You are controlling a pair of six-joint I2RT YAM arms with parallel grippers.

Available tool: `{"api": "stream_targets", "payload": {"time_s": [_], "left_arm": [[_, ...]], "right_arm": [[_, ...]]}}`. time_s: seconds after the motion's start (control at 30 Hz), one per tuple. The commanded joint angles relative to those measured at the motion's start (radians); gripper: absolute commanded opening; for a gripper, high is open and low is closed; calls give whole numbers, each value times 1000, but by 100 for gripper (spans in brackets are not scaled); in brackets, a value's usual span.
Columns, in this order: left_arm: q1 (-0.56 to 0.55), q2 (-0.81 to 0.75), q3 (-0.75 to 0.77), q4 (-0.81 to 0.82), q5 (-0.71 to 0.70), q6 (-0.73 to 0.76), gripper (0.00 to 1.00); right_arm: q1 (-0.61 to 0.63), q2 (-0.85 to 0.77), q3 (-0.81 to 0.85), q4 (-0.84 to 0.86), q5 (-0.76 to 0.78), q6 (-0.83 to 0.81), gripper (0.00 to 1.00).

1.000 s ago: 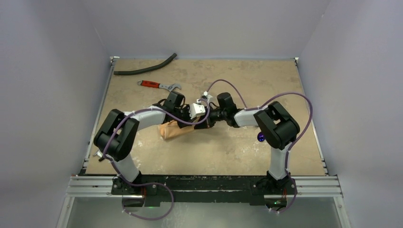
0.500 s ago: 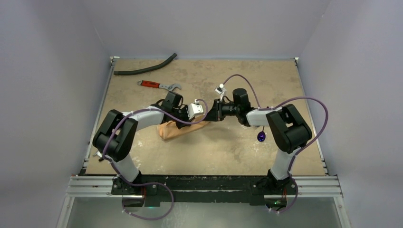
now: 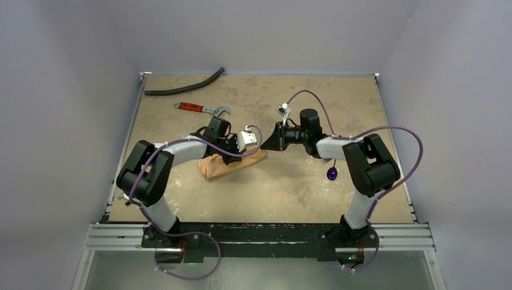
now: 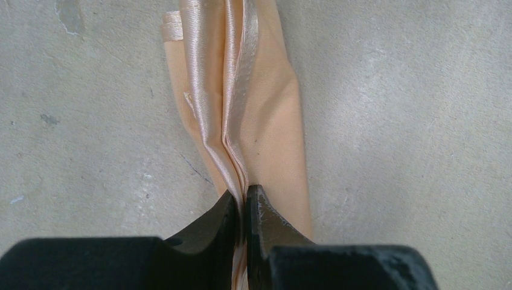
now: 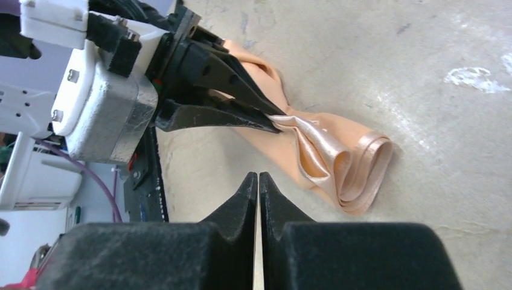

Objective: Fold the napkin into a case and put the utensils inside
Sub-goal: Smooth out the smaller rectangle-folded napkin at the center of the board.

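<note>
The peach-orange napkin lies folded into a long, narrow strip on the table. My left gripper is shut on its upper layers near the right end. The left wrist view shows the jaws pinching a raised ridge of the cloth. My right gripper is shut and empty, just right of that end. In the right wrist view its tips sit short of the looped cloth end and the left gripper. The dark purple spoon lies under the right forearm. The blue fork is not in view.
A red-handled wrench and a curved black hose lie at the back left. The table has walls on three sides, and the arm bases stand along its near edge.
My right gripper has drawn back to the right, away from the napkin and the left gripper. The left gripper keeps its hold, and the napkin's right end now shows.
</note>
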State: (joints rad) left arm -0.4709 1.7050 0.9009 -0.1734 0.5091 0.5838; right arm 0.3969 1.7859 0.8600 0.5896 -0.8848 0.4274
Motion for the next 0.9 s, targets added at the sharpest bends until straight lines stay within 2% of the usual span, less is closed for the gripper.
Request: {"api": "stream_targets", "payload": {"time_s": [0.0, 0.17, 0.27, 0.5, 0.77, 0.8, 0.87], "left_arm": [[10, -4, -31, -51, 15, -26, 7], [9, -3, -31, -49, 15, -29, 6], [9, -2, -34, -52, 17, -19, 6], [8, -8, -45, -75, 30, 39, 4], [8, -15, -55, -88, 24, 81, 3], [7, -18, -53, -87, 16, 82, 7], [8, -25, -45, -78, -24, 71, 21]], "right_arm": [[3, 39, 20, 79, -123, 6, 1], [30, 109, 65, 102, -111, 40, 0], [60, 146, 98, 56, -48, 25, 0], [53, 271, 123, 71, 95, 170, 0], [39, 329, 109, 26, 234, 215, 0], [39, 328, 101, 35, 253, 212, 0], [40, 312, 77, 39, 285, 204, 0]]}}
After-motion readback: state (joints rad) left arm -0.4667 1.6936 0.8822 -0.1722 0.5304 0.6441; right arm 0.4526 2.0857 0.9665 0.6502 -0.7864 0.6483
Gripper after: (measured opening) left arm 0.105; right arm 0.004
